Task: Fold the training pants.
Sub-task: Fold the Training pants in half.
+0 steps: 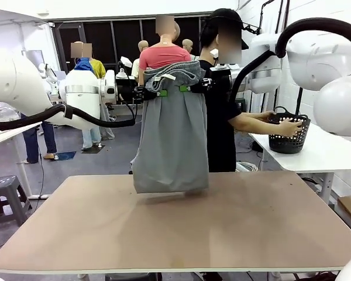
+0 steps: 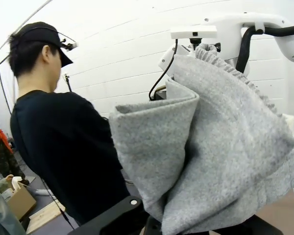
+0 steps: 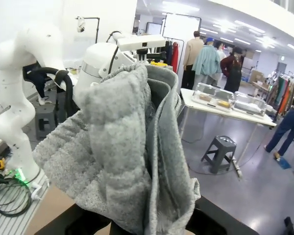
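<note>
- The training pants (image 1: 171,137) are hanging in the air above the far half of the table (image 1: 175,228), stretched between the two arms at waistband height.
- The left gripper (image 1: 162,92) is clamping the left side of the waistband, its green pad showing against the grey cloth.
- The right gripper (image 1: 183,89) is pinching the right side of the waistband, just beside the left one, so the top edge is bunching and flopping over the fingers.
- Below the grip the fabric is dropping straight down in one long panel; its bottom hem is hovering just over the tabletop, casting a soft shadow there.
- In the left wrist view, the grey jersey (image 2: 220,152) is folding over itself right in front of the lens, with the gathered waistband ridge running along the upper right.
- In the right wrist view, the cloth (image 3: 132,156) is draping in thick vertical folds over that arm's fingers.
- Behind the pants, a person in a black shirt (image 1: 219,117) is standing at the far side, both hands holding a black mesh basket (image 1: 289,136) on a side table.
</note>
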`<action>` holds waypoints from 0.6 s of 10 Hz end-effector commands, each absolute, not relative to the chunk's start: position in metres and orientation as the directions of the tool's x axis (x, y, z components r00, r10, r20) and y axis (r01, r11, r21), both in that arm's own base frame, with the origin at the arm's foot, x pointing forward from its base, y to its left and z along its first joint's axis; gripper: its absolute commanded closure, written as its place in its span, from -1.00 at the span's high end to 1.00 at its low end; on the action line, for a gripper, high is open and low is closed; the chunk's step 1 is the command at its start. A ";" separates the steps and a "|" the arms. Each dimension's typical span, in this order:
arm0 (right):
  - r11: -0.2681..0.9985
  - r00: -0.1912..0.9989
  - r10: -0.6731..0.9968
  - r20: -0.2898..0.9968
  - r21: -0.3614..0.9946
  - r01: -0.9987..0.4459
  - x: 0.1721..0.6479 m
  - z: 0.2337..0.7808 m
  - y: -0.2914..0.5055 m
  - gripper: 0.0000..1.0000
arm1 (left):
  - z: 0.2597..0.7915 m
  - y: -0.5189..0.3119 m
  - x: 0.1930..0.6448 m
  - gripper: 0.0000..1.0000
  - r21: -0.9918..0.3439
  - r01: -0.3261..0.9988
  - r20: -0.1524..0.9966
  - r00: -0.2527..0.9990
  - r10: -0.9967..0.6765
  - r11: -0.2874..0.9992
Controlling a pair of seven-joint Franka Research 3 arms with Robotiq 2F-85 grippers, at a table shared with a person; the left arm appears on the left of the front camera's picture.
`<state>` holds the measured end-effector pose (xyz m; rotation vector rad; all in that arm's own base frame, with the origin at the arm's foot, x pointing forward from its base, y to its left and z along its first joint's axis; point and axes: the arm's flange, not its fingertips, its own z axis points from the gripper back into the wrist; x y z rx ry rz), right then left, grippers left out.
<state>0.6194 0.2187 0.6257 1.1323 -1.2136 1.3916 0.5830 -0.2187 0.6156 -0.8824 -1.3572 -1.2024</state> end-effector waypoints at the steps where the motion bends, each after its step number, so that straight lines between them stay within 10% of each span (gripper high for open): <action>1: -0.053 -0.175 0.085 0.981 -0.171 -0.984 0.639 0.633 0.226 -1.00 | 0.615 -0.221 0.602 -1.00 0.195 0.951 0.977 -0.169 -0.127 0.240; 6: -0.073 -0.149 0.107 0.983 -0.142 -0.987 0.631 0.575 0.227 -1.00 | 0.575 -0.207 0.618 -1.00 0.198 0.959 0.979 -0.183 -0.091 0.204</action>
